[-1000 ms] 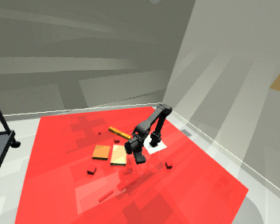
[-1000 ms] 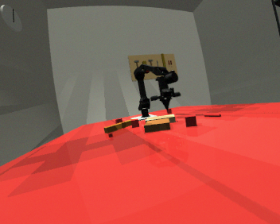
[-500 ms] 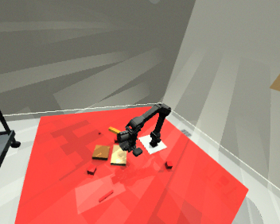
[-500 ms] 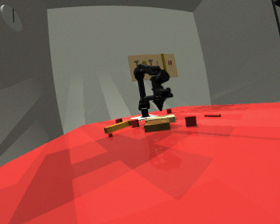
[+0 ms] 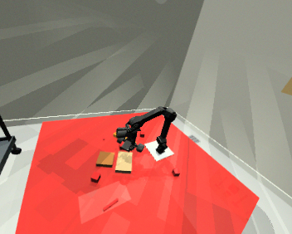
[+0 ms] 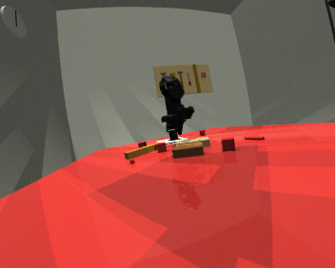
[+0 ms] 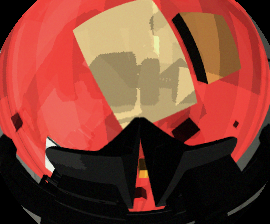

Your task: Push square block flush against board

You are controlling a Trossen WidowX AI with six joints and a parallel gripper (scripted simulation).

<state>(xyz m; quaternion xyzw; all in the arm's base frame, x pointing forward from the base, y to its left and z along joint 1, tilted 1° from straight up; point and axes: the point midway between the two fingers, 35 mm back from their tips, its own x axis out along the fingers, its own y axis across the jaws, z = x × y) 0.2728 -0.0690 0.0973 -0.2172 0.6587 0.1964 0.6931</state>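
Note:
The square block (image 5: 105,158) (image 6: 188,151) (image 7: 218,45) is orange-brown and lies flat. The board (image 5: 124,162) (image 6: 204,141) (image 7: 121,30) is pale wood and lies flat beside it. A narrow red strip shows between them in the top view and the wrist view, so they are apart, with facing sides roughly parallel. Whether any edges are even is hard to tell. My gripper (image 7: 139,121) is shut and empty. In the wrist view its fingertips are just short of the board's near end. In the top view it hangs behind the board, touching neither part as far as I can see.
A red cube (image 5: 95,177) (image 6: 228,144) lies near the block, and another cube (image 5: 176,172) lies right of the board. A dark red cube (image 7: 186,130) lies by the board's near end. A yellow bar (image 6: 140,152) (image 7: 144,174) and a red stick (image 5: 110,204) (image 6: 254,138) lie farther off.

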